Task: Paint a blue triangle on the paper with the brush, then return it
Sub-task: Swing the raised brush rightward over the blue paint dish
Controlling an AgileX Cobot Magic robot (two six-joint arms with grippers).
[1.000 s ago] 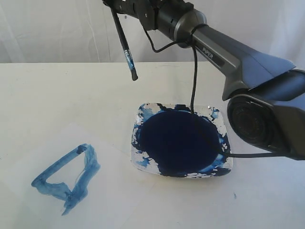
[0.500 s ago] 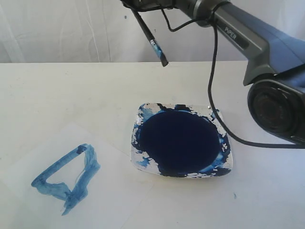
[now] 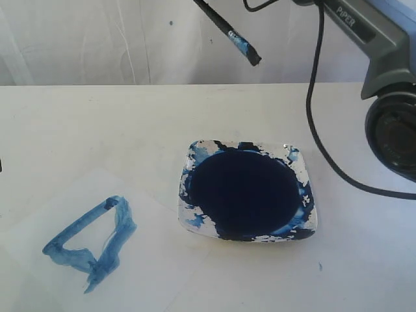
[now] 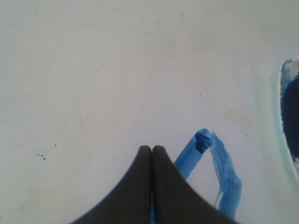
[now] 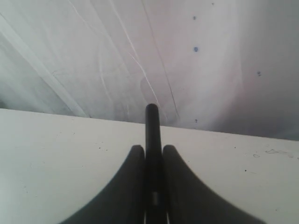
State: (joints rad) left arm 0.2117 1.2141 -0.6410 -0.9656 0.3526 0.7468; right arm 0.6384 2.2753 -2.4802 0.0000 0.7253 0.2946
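The blue triangle (image 3: 91, 242) lies painted on the paper (image 3: 149, 260) at the front left; part of the triangle (image 4: 219, 163) also shows in the left wrist view. High at the back, the brush (image 3: 231, 34) hangs tilted in the air, its blue-stained tip pointing down to the right. My right gripper (image 5: 152, 150) is shut on the brush's black handle (image 5: 152, 126); in the exterior view the gripper itself is above the picture's edge. My left gripper (image 4: 152, 148) is shut on nothing, hovering to the left of the paper (image 4: 177, 116).
A square white dish (image 3: 247, 190) holding a dark navy paint pool stands right of the paper, its rim smeared blue. The right arm (image 3: 383, 45) and its black cable (image 3: 318, 130) hang over the table's back right. A white curtain closes the back.
The right arm has lifted and swung right, carrying the brush up and to the right, away from the dish. The left gripper has barely moved.
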